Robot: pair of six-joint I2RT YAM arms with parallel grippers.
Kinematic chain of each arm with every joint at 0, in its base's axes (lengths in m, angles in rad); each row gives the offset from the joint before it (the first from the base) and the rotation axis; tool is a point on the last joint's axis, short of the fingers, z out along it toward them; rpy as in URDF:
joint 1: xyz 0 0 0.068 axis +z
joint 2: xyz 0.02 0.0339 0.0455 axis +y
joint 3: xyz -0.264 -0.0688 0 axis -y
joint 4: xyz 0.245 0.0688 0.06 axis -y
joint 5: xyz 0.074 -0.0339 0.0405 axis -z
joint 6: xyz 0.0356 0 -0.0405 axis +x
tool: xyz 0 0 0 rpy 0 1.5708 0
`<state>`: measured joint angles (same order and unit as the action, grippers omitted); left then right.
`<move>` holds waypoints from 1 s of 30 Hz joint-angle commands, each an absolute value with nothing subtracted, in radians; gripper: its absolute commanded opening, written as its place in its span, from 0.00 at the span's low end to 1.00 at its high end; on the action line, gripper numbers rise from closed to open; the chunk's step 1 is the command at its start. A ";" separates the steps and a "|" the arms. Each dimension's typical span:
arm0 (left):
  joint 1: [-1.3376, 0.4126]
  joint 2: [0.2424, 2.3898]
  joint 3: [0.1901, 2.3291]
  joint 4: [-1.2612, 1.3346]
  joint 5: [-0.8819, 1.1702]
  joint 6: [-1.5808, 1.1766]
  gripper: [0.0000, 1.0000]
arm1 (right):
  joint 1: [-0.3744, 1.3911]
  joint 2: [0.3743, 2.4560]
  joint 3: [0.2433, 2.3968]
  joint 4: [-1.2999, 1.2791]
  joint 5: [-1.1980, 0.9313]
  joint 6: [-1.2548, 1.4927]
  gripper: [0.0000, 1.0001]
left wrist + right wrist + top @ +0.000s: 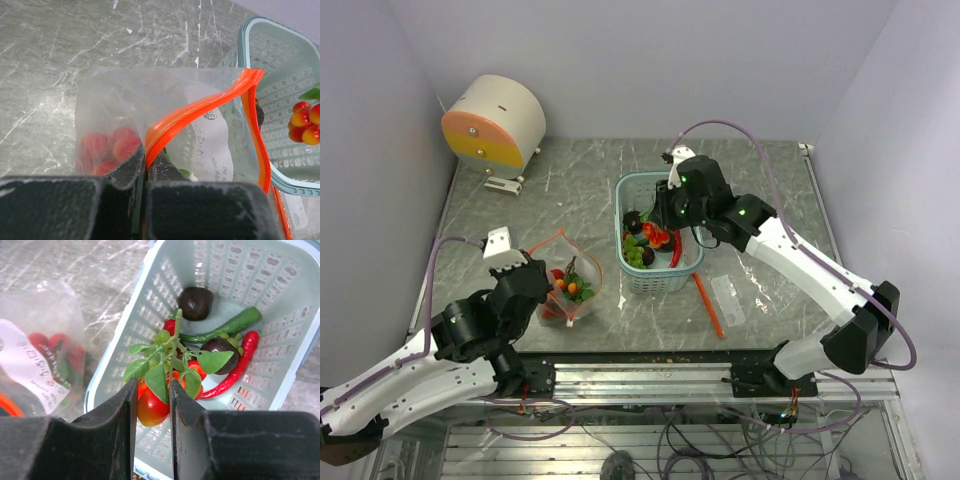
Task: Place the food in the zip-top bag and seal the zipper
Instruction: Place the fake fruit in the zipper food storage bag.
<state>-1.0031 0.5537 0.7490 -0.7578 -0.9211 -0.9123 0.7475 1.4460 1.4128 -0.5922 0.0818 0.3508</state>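
Observation:
The clear zip-top bag [572, 288] stands at the front left with its mouth open, and red and orange food [107, 145] shows inside it. My left gripper [146, 167] is shut on the orange-red zipper [200, 107] at the near edge of the mouth and holds it up. My right gripper [152, 385] is shut on a cluster of red-orange toy tomatoes with green leaves [150, 407], held above the light-blue basket [120, 335]. In the basket lie three dark purple fruits [195, 302], a green pod [225, 325] and a red chili [235, 370]. The bag also shows in the right wrist view [45, 355].
The basket [620, 200] stands mid-table, just right of the bag. A second clear zip-top bag with an orange zipper lies flat right of the basket. A round cream-and-orange device [495, 122] sits at the back left. Walls enclose three sides.

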 commanded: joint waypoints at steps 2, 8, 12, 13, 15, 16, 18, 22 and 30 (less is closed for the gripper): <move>-1.000 0.569 0.763 -0.728 -0.938 -0.900 0.07 | 0.742 1.386 1.430 -0.519 -0.044 0.319 0.00; -1.001 0.589 0.753 -0.690 -0.926 -0.894 0.07 | 0.743 1.324 1.410 -0.409 -0.273 0.328 0.00; -1.000 0.617 0.758 -0.657 -0.911 -0.880 0.07 | 0.751 1.284 1.386 -0.305 -0.440 0.356 0.00; -1.001 0.624 0.761 -0.649 -0.909 -0.877 0.07 | 0.754 1.274 1.380 -0.277 -0.477 0.364 0.00; -1.001 0.636 0.764 -0.628 -0.904 -0.869 0.07 | 0.764 1.259 1.363 -0.220 -0.532 0.384 0.00; -1.001 0.642 0.766 -0.616 -0.901 -0.864 0.07 | 0.772 1.253 1.351 -0.189 -0.553 0.397 0.00; -1.001 0.654 0.775 -0.592 -0.894 -0.856 0.07 | 0.796 1.248 1.323 -0.136 -0.569 0.417 0.00; -1.001 0.675 0.802 -0.567 -0.881 -0.839 0.07 | 0.869 1.251 1.250 0.002 -0.578 0.462 0.00; -1.001 0.685 0.813 -0.561 -0.867 -0.836 0.07 | 0.996 1.332 1.184 0.154 -0.483 0.523 0.00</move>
